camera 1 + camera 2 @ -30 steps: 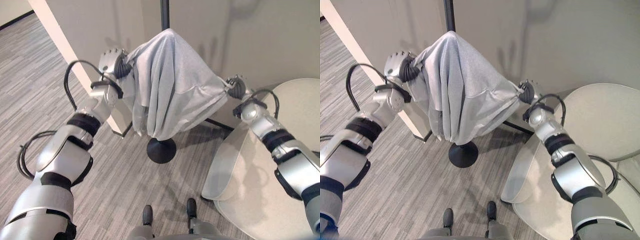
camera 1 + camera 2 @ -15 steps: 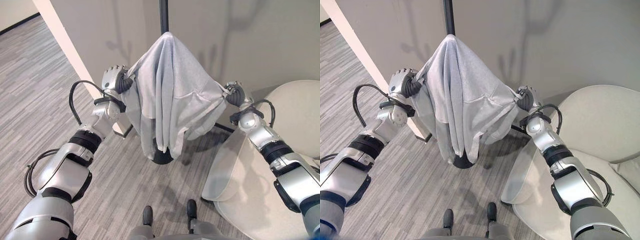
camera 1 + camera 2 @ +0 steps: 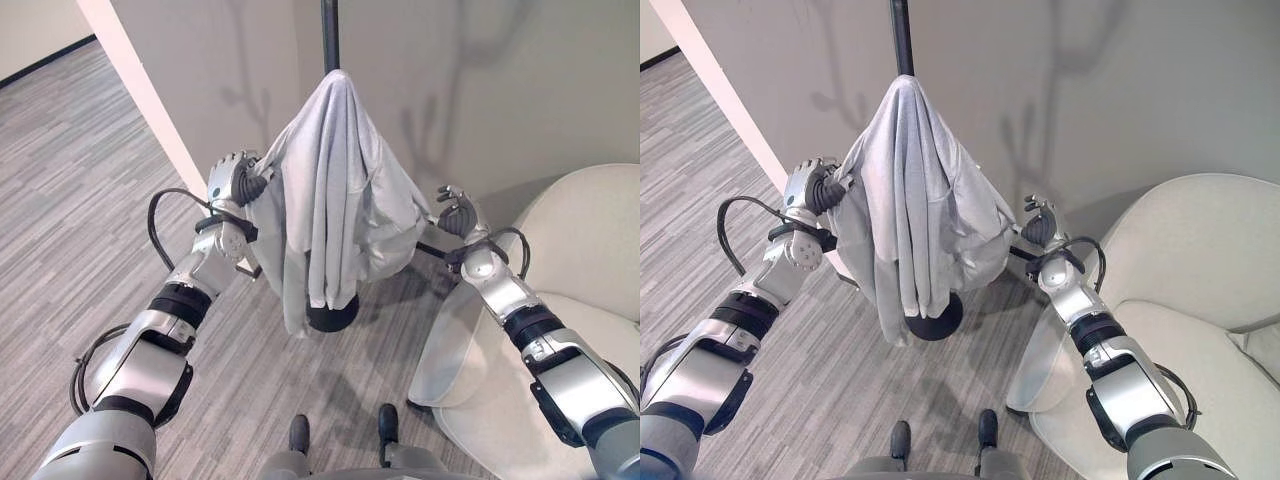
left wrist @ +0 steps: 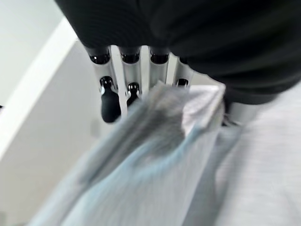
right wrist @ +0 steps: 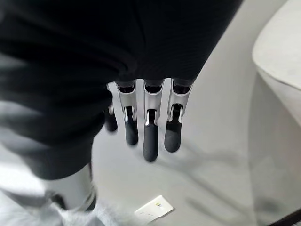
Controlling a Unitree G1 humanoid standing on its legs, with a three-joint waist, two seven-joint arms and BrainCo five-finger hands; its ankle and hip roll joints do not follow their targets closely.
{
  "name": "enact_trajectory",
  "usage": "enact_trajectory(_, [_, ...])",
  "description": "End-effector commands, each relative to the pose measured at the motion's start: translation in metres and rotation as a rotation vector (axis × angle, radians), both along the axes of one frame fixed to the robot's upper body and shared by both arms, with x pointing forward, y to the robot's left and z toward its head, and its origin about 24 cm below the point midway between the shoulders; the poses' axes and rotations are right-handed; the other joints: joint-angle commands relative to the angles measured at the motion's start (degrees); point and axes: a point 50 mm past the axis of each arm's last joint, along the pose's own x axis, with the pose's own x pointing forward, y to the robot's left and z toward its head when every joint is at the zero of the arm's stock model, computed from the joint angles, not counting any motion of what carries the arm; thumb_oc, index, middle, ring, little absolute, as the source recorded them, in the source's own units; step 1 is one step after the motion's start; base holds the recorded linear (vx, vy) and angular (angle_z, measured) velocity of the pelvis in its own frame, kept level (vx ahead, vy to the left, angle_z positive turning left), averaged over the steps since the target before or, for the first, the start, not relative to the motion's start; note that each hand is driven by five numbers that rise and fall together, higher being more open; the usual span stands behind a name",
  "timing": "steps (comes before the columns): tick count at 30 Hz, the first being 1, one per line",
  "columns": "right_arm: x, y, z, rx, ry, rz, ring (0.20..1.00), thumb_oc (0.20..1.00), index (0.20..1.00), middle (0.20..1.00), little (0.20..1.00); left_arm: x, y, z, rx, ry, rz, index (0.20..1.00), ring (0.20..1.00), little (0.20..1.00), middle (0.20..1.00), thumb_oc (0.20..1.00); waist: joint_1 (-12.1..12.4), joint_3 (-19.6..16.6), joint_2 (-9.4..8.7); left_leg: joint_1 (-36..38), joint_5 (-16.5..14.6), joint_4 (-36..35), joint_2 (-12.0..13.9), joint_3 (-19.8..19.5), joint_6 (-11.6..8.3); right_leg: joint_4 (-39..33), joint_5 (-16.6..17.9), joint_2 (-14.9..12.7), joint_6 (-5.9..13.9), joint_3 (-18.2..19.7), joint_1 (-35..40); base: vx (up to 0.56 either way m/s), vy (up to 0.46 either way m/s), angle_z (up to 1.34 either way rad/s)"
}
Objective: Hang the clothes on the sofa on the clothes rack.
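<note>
One grey garment (image 3: pixel 335 190) hangs vertical on rack pole (image 3: pixel 329 35), frame centre; left hand (image 3: pixel 232 180) opening at its edge, right hand (image 3: pixel 456 212) relaxed, apart.

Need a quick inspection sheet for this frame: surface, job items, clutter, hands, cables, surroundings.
Surface: grey striped floor.
Job's things: grey garment hung partway up the clothes rack, hanging down to its round black base.
Clutter: nothing seen.
Hands: left hand opening at the garment's edge; right hand open, apart from the cloth.
Cables: nothing seen apart from the robot's own.
Surroundings: pale wall behind the rack; cream sofa on the robot's right.
</note>
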Motion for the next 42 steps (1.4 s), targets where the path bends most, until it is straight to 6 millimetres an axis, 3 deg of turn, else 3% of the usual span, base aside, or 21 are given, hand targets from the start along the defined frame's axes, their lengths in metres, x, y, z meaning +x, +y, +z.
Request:
enact_trajectory(1, [0.0,-0.018,0.014,0.021,-0.07,-0.057,1.0,1.0,1.0,1.0,1.0,0.001,0.022,0.013,-0.012,-0.041,0.076,1.0,1.0,1.0,1.0,1.0,2.3,-1.2,-0.86,0.4,-5.1,0.0,-0.5,1.0,-0.59,0.1,-3.8,-3.4,4.79,-3.2,3.2,0.01,0.001,0.09])
enact_trajectory(12, [-0.014,-0.043,0.003,0.012,-0.051,-0.127,1.0,1.0,1.0,1.0,1.0,-0.01,0.031,0.004,-0.048,-0.042,0.089,1.0,1.0,1.0,1.0,1.0,2.3,-2.0,-1.02,1.5,-5.7,0.0,-0.4,1.4,-0.54,0.1,-4.3,-3.4,4.73,-3.6,4.2,0.0,0.0,0.01])
enact_trajectory(14, [-0.027,-0.059,-0.001,0.014,-0.064,-0.176,1.0,1.0,1.0,1.0,1.0,-0.021,0.038,-0.003,-0.105,-0.061,0.107,1.0,1.0,1.0,1.0,1.0,2.1,-2.4,-1.02,2.1,-6.0,0.0,-0.4,1.5,-0.52,0.1,-4.5,-3.5,4.69,-3.6,4.8,0.03,-0.001,-0.01])
enact_trajectory(22, [-0.063,-0.083,-0.022,0.033,-0.049,-0.249,1.0,1.0,1.0,1.0,1.0,-0.049,0.055,-0.021,-0.255,-0.081,0.139,1.0,1.0,1.0,1.0,1.0,1.7,-3.4,-0.79,3.5,-6.7,0.0,-0.3,1.8,-0.46,0.1,-4.9,-3.6,4.55,-4.0,6.1,0.02,0.001,0.0])
enact_trajectory(26, [-0.085,-0.086,-0.042,0.13,-0.007,-0.247,1.0,1.0,1.0,1.0,1.0,-0.071,0.063,-0.044,-0.417,-0.046,0.149,1.0,1.0,1.0,1.0,1.0,1.4,-3.4,-0.63,4.0,-6.9,0.0,-0.2,2.1,-0.36,0.1,-5.0,-3.7,4.41,-4.0,6.4,0.0,0.0,0.0])
enact_trajectory(29, [-0.11,-0.078,-0.067,0.241,0.091,-0.167,1.0,1.0,1.0,1.0,1.0,-0.1,0.066,-0.081,-0.63,0.064,0.136,1.0,1.0,1.0,1.0,1.0,1.2,-3.6,-0.36,4.6,-7.0,0.0,-0.1,2.5,-0.22,0.1,-5.0,-3.8,4.25,-4.3,6.9,0.01,0.003,-0.01])
enact_trajectory(30, [-0.111,-0.078,-0.067,0.24,0.095,-0.166,1.0,1.0,1.0,1.0,1.0,-0.101,0.067,-0.082,-0.631,0.068,0.136,1.0,1.0,1.0,1.0,1.0,1.2,-3.8,-0.33,4.6,-7.1,0.0,-0.1,2.5,-0.22,0.1,-5.0,-3.8,4.25,-4.2,6.9,0.02,0.009,-0.03])
enact_trajectory(31, [-0.124,-0.072,-0.08,0.304,0.144,-0.137,1.0,1.0,1.0,1.0,1.0,-0.114,0.063,-0.105,-0.769,0.134,0.138,1.0,1.0,1.0,1.0,1.0,1.0,-3.8,-0.22,4.9,-7.1,0.0,-0.1,2.7,-0.11,0.1,-5.0,-3.8,4.19,-4.3,7.2,0.03,0.015,-0.02])
enact_trajectory(32, [-0.139,-0.063,-0.094,0.377,0.193,-0.089,1.0,1.0,1.0,1.0,1.0,-0.137,0.055,-0.14,-0.878,0.262,0.154,1.0,1.0,1.0,1.0,1.0,0.8,-3.9,0.0,5.3,-7.1,0.0,-0.2,2.8,0.06,0.1,-4.9,-3.9,4.05,-4.4,7.7,0.0,0.0,0.0])
enact_trajectory(37, [-0.148,-0.052,-0.103,0.437,0.248,-0.026,1.0,1.0,1.0,1.0,1.0,-0.154,0.052,-0.17,-0.828,0.429,0.184,1.0,1.0,1.0,1.0,1.0,0.7,-4.0,0.13,5.5,-7.1,0.0,-0.2,3.1,0.09,0.1,-4.9,-4.0,4.11,-4.5,7.8,0.0,0.005,-0.01])
enact_trajectory(42, [-0.155,-0.042,-0.128,0.479,0.348,-0.036,1.0,1.0,1.0,1.0,1.0,-0.171,0.045,-0.199,-0.777,0.584,0.22,1.0,1.0,1.0,1.0,1.0,0.7,-3.9,0.15,5.7,-7.2,0.0,-0.3,3.4,0.21,0.1,-4.7,-4.2,4.24,-4.7,7.8,0.0,0.017,-0.04])
